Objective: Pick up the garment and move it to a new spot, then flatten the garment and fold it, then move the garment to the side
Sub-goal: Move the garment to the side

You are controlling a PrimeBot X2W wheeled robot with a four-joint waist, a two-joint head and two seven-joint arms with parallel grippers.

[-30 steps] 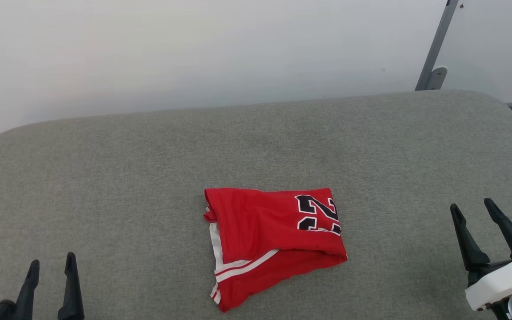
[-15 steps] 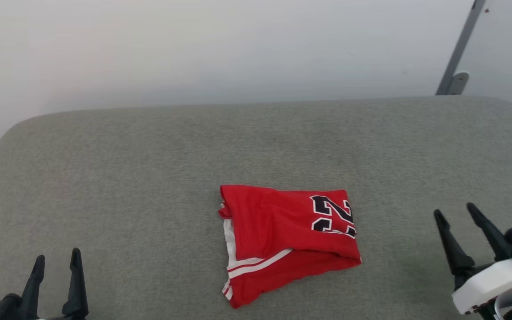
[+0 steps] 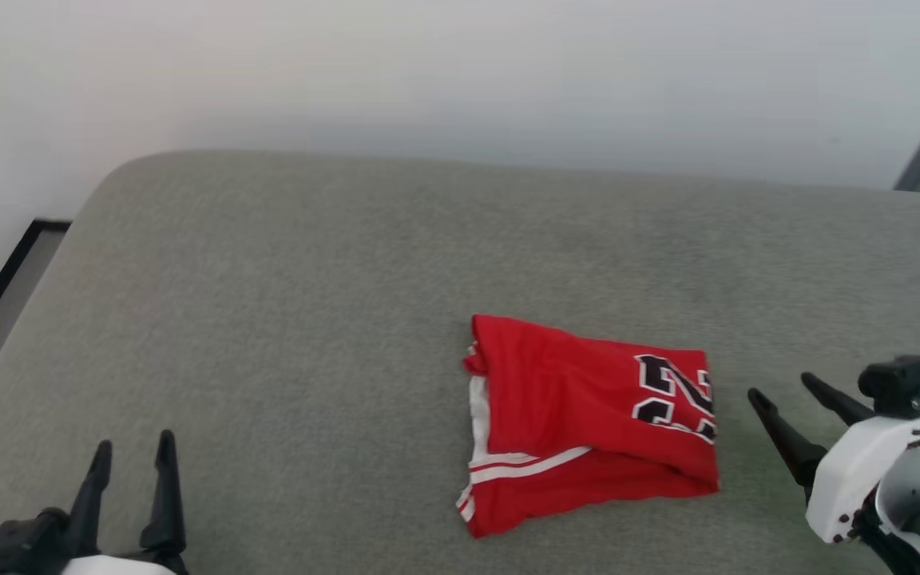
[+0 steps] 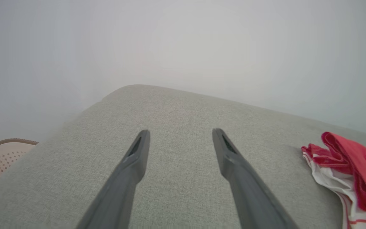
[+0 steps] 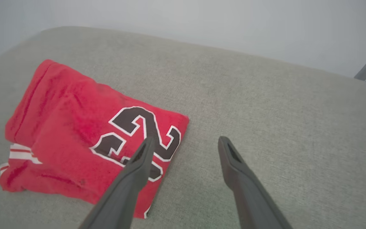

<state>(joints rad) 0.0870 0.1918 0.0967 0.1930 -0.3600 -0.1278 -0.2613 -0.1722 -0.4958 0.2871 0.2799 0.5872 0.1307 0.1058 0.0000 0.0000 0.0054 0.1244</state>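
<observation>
Grey cushion (image 3: 268, 319) lying beneath pale wall (image 3: 428, 72). Folded red garment (image 3: 572, 407) showing black "2", sitting just left of right gripper (image 3: 781, 385), well right of left gripper (image 3: 134, 439); both gaping, empty.

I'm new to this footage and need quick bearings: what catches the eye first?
A folded red jersey with a black, white-outlined 23 lies on the grey fabric cushion, right of centre in the head view. The open right gripper sits just beside its numbered edge; the open left gripper is at lower left.
</observation>
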